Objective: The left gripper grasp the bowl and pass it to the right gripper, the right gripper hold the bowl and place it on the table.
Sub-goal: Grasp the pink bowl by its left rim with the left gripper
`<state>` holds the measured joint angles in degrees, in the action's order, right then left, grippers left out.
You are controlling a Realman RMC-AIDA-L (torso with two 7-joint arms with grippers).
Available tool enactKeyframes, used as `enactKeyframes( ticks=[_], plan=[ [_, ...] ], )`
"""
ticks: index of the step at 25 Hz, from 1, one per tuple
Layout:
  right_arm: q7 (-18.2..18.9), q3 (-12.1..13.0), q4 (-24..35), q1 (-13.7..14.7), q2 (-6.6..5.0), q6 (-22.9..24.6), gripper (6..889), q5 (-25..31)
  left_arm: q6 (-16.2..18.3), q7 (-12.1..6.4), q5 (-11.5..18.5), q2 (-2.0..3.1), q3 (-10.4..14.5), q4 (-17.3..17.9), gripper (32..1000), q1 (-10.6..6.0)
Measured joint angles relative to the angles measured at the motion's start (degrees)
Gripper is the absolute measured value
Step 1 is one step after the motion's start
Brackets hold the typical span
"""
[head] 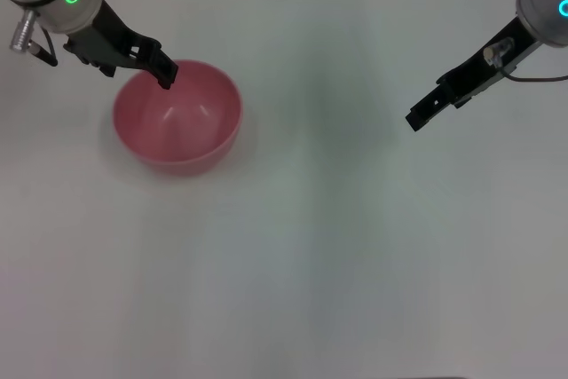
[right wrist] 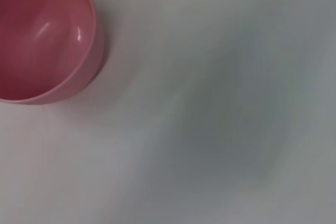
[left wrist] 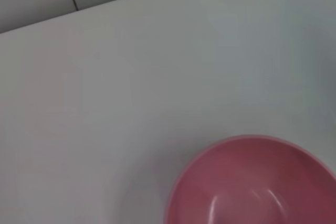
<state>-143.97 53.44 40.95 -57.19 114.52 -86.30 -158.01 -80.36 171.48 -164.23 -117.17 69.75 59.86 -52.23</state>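
Pink and upright, the bowl (head: 177, 117) sat on the white table (head: 337, 246) at the left, toward the far side, not yet lifted; grasp, handover and placing all looked still to do. The left tool (head: 165, 75) hung at the bowl's far rim, tips over the lip; it was not yet gripping. The right tool (head: 415, 118) hovered well apart at the right, holding nothing, its opening unclear.
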Motion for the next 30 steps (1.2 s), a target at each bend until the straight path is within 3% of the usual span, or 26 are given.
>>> enactKeyframes(
  ticks=[9,13,18,23,30],
  plan=[
    [0.16,0.02,-0.50,0.14,0.00,0.31,854,0.07,3.80,-0.01,-0.28,0.52,-0.32,-5.94,817,-1.17],
    [0.16,0.21,-0.94,0.15,-0.03,0.65,854,0.13,5.04,-0.03,-0.30,0.69,-0.65,-6.89,816,-1.18],
    [0.18,0.26,-1.34,0.11,-0.07,0.79,854,0.21,6.54,-0.10,-0.31,1.38,-1.64,-9.40,814,-1.21],
    [0.19,0.21,-1.34,0.15,-0.12,0.80,854,0.24,7.38,-0.10,-0.30,1.49,-1.68,-9.97,813,-0.96],
    [0.19,0.26,-1.32,0.13,-0.07,1.05,854,0.26,9.78,-0.09,-0.30,2.15,-1.75,-13.00,811,-1.02]
  ],
)
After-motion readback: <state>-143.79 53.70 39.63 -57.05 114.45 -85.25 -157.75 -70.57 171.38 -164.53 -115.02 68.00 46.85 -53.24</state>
